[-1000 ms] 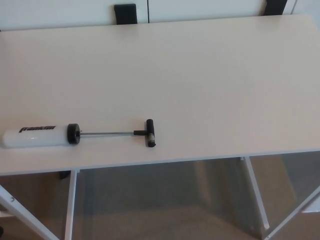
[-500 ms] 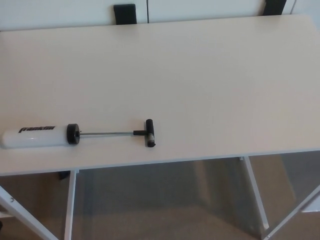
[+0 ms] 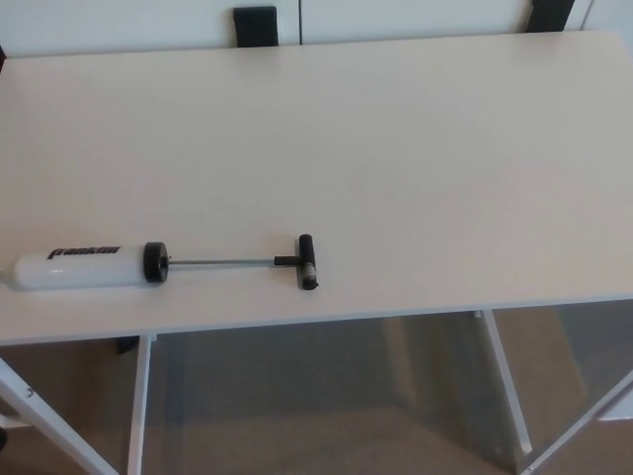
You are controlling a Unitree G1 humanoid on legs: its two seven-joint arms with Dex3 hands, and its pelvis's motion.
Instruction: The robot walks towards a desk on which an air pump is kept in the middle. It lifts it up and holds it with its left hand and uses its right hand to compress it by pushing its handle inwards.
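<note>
The air pump lies flat on the white desk (image 3: 396, 148) near its front left edge. Its white barrel (image 3: 79, 268) with black lettering points left and ends in a black cap (image 3: 155, 262). A thin metal rod (image 3: 223, 262) runs right from the cap, fully drawn out, to a black T-handle (image 3: 308, 261). Neither of my hands shows in the head view.
White desk legs (image 3: 138, 396) and a diagonal brace (image 3: 49, 416) stand below the front edge, with beige floor beneath. Two dark objects (image 3: 255, 24) stand behind the far edge of the desk, against a white wall.
The whole picture has shifted slightly to the right, so the camera has moved. The pump lies in the same place on the desk.
</note>
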